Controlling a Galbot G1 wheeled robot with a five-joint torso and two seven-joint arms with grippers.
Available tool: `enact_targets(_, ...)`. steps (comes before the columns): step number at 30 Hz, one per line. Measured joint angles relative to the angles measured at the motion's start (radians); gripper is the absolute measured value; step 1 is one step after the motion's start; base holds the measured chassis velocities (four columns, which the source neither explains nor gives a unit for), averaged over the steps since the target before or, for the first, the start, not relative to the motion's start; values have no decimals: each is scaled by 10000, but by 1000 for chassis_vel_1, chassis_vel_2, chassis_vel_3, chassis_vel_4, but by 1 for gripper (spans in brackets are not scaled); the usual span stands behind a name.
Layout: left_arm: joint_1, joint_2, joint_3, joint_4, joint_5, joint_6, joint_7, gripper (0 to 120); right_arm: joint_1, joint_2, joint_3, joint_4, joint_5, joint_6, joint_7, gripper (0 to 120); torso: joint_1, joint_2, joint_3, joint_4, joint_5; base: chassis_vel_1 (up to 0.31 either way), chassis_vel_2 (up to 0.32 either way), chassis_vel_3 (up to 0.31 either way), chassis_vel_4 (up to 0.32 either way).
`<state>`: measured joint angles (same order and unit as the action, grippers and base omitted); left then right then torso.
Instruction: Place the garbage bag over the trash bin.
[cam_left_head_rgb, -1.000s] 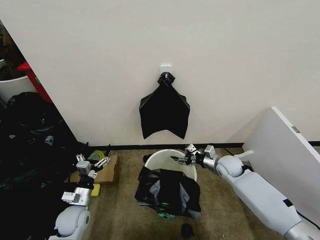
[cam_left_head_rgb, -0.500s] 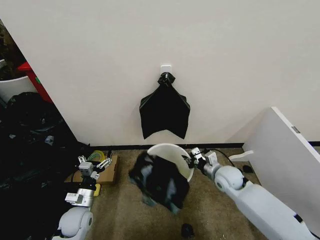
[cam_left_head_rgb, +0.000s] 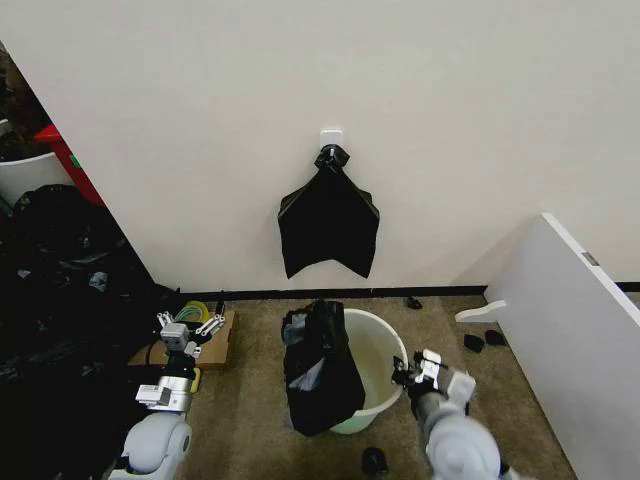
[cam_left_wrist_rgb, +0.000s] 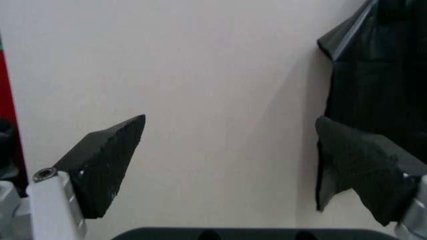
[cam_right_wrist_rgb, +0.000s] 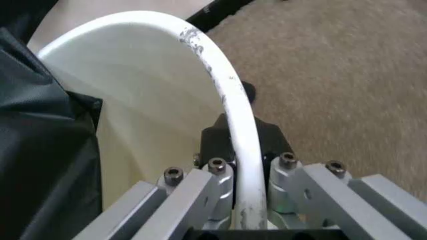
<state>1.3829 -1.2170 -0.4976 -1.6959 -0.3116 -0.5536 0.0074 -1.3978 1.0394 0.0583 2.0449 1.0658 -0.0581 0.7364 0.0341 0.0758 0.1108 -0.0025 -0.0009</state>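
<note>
The trash bin (cam_left_head_rgb: 373, 362) is standing on the carpet floor (cam_left_head_rgb: 250, 400) near the wall, with a black garbage bag (cam_left_head_rgb: 320, 368) hanging over its left rim. The right end effector (cam_left_head_rgb: 412, 374) is clamping the bin's right rim. The left end effector (cam_left_head_rgb: 187, 325) is waiting wide open and is holding nothing.

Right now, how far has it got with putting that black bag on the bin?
Partly done. The garbage bag hangs over the left side of the trash bin, but most of the rim is bare. In hand: the right gripper is clamped on the rim's right side. The left gripper waits open, away from the bin. Left: spreading the bag around the whole rim.
</note>
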Motion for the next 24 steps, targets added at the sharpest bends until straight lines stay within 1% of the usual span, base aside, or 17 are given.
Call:
enact_targets(1,0,0,0,0,0,0,0,100,0,0,0,0,0,0,0,2,0,0,0,0,0,0,0,0,0)
enact_targets(4,64,-8,67,-235,0,23,-5,100,-403,543,6,-235,-751,635,33,2,0,0,-1,0,0,0,0,0,0)
enact_targets(6,146,12,75,-467,-2,35,-7,100,-786,693,-19,-401,-1726,1223,-582,2,0,0,0,1,6,0,0,0,0)
enact_targets(8,172,24,64,-515,-5,35,-6,100,-869,693,-20,-404,-1976,1351,-756,3,0,0,0,1,7,0,0,0,0)
enact_targets(9,196,34,48,-558,-10,36,-8,100,-980,692,-8,-395,-2303,1529,-966,5,0,0,0,2,5,0,0,0,0)
enact_targets(10,243,48,17,-632,-21,35,-20,100,-1208,684,25,-255,-2840,1769,-1204,12,0,0,0,1,1,0,0,0,0)
enact_targets(12,261,53,8,-655,-23,32,-24,100,-1312,679,30,-156,-3014,1836,-1274,12,0,0,0,2,2,0,0,0,0)
enact_targets(14,328,73,-17,-723,-27,8,-42,100,-1811,647,9,365,-3724,2027,-1464,25,0,0,-1,0,1,0,0,0,0)
enact_targets(15,328,73,-17,-723,-27,8,-42,100,-1811,647,9,365,-3724,2027,-1464,25,0,0,-1,0,1,0,0,0,0)
enact_targets(16,347,80,-18,-735,-27,-1,-45,100,-1977,634,-20,547,-4091,2130,-1547,30,0,0,-1,0,0,0,0,0,0)
enact_targets(17,356,85,-18,-741,-27,-4,-46,100,-2049,629,-35,619,-4289,2201,-1610,32,0,1,-1,0,0,0,0,0,0)
enact_targets(18,391,103,-11,-774,-27,-12,-47,100,-2219,597,-81,756,-5148,2573,-2009,41,0,1,-1,-1,1,0,0,0,0)
enact_targets(19,411,112,4,-784,-27,-12,-47,100,-2234,580,-105,784,-5465,2713,-2199,45,0,1,-1,-1,2,0,0,0,0)
enact_targets(20,411,112,4,-784,-27,-12,-47,100,-2234,580,-105,784,-5465,2713,-2199,45,0,1,-1,-1,2,0,0,0,0)
enact_targets(22,452,136,63,-796,-27,-8,-46,100,-2168,509,-225,890,-6031,2934,-2639,53,0,0,0,0,3,0,0,0,0)
enact_targets(23,467,143,84,-797,-23,-4,-46,100,-2118,482,-279,940,-6137,2966,-2783,55,0,0,0,0,2,0,0,0,0)
enact_targets(24,500,158,137,-796,16,9,-44,100,-1928,385,-452,1110,-6245,2954,-3132,62,0,0,0,0,3,0,0,0,0)
